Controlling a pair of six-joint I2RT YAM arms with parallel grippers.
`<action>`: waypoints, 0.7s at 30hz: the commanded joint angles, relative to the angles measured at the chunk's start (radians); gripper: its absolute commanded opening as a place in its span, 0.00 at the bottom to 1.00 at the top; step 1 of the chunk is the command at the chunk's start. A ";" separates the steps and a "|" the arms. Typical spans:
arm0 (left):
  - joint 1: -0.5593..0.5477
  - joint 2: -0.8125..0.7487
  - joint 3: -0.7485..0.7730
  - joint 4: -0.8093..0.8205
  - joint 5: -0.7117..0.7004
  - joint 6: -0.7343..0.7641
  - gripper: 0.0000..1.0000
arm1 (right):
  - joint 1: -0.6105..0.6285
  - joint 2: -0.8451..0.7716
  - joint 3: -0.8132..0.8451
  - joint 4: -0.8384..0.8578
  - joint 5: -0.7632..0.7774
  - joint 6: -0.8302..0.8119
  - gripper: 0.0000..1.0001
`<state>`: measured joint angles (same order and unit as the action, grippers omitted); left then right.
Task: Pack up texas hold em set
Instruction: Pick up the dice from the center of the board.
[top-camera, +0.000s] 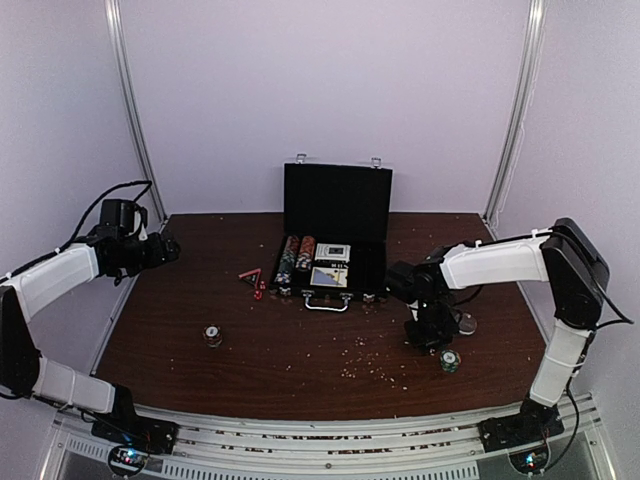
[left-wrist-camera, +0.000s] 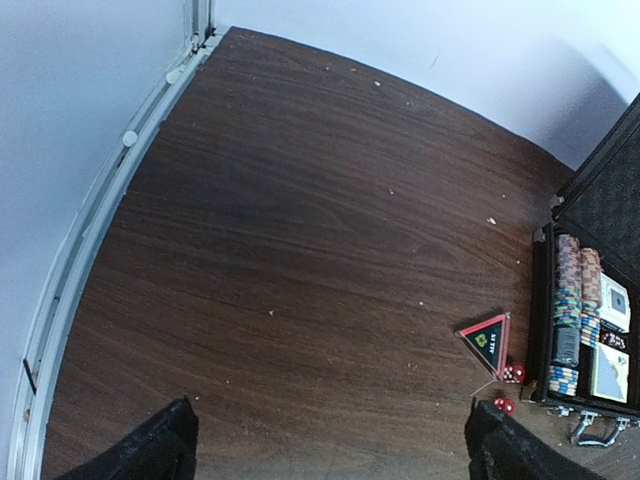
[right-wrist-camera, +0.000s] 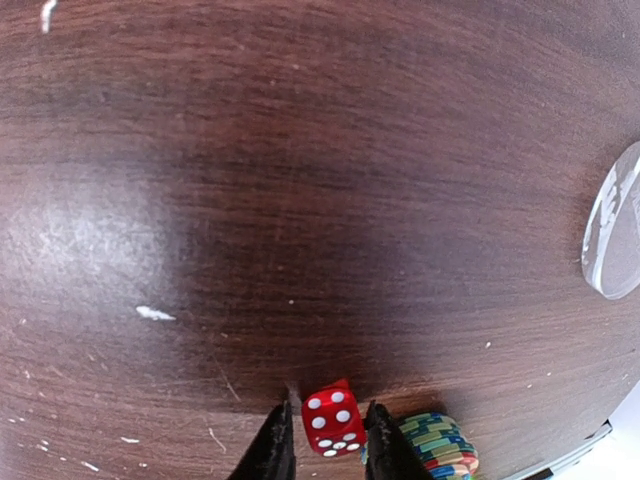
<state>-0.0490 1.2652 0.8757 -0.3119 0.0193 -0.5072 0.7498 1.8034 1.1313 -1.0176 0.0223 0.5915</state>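
While my left gripper (left-wrist-camera: 330, 455) hangs over the dark brown wooden table (left-wrist-camera: 300, 250) with its jaws spread wide and nothing between them, my right gripper (right-wrist-camera: 330, 440) is down at the tabletop. Its two black fingers (right-wrist-camera: 275, 450) stand either side of a small red die with white pips (right-wrist-camera: 332, 430). A sliver of wood shows between one finger and the die, and the other looks to touch it; whether the die is pinched I cannot tell. Just beside it stands a short stack of green, blue and red striped poker chips (right-wrist-camera: 440, 450); a clear round disc (right-wrist-camera: 612, 230) lies off to the side. The black rectangular briefcase-style case with silver latches and handle (top-camera: 335, 205) sits open at the back middle of the table, lid upright, holding rows of striped chips (top-camera: 295, 258) and two card decks (top-camera: 330, 275). A red-edged triangular marker (left-wrist-camera: 485, 340) and two more red dice (left-wrist-camera: 513, 373) lie just left of the case; another small chip stack (top-camera: 213, 335) sits apart, nearer my left arm.
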 joint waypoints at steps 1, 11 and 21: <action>-0.006 0.014 0.038 0.034 0.010 0.002 0.96 | 0.001 0.010 -0.021 0.011 0.009 0.003 0.23; -0.006 0.060 0.085 0.035 0.028 0.009 0.96 | 0.002 0.010 -0.014 0.054 -0.015 0.022 0.07; -0.006 0.084 0.151 -0.005 0.038 0.034 0.96 | -0.001 0.075 0.097 0.092 -0.021 0.010 0.00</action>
<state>-0.0490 1.3483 0.9768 -0.3164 0.0452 -0.5026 0.7494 1.8355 1.1675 -0.9756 0.0067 0.6014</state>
